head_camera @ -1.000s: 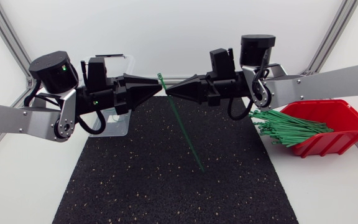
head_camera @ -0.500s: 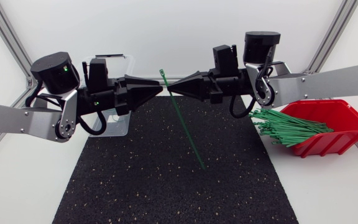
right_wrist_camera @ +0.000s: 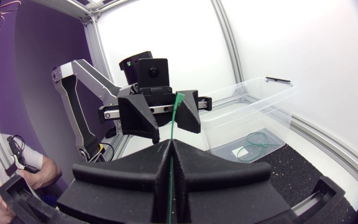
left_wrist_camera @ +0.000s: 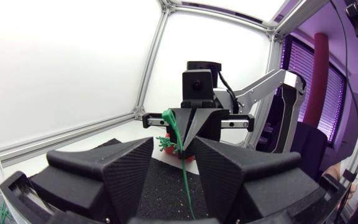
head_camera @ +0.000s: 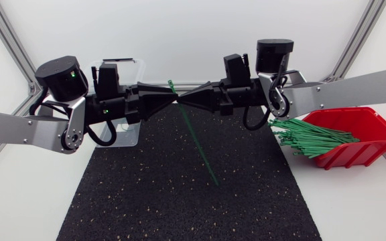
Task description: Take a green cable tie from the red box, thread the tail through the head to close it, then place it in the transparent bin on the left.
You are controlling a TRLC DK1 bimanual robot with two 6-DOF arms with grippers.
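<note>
- R tool (head_camera: 181,99): clamped shut on the green cable tie (head_camera: 196,137), just below its head. The right wrist view shows both fingers pressed together w/ the strap between them.
- L tool (head_camera: 173,98): open. In the left wrist view the strap runs through the gap between its fingers; no sign that either finger presses on it.
- Change: half a sec ago your L tool stood back from the tie, w/ a clear gap to the R tool, which was tipped slightly upward. You have since levelled the R tool and brought the L tool in, so the two now sit tip to tip.
- Tie position: the head stands just above both tool tips. The tail slants down below the R tool toward the black mat (head_camera: 179,201). Cannot tell if its end touches the mat.
- Status: the tie is out of the red box (head_camera: 374,130), so pick step is done. No loop yet; threading not begun.
- Assessment: this looks like set-up for a second hold. The L tool probably needs to close on the strap near the head before you free the tail.
- Transparent bin (right_wrist_camera: 253,118): sits beyond the L tool, w/ one looped tie (right_wrist_camera: 257,146) already inside.
</note>
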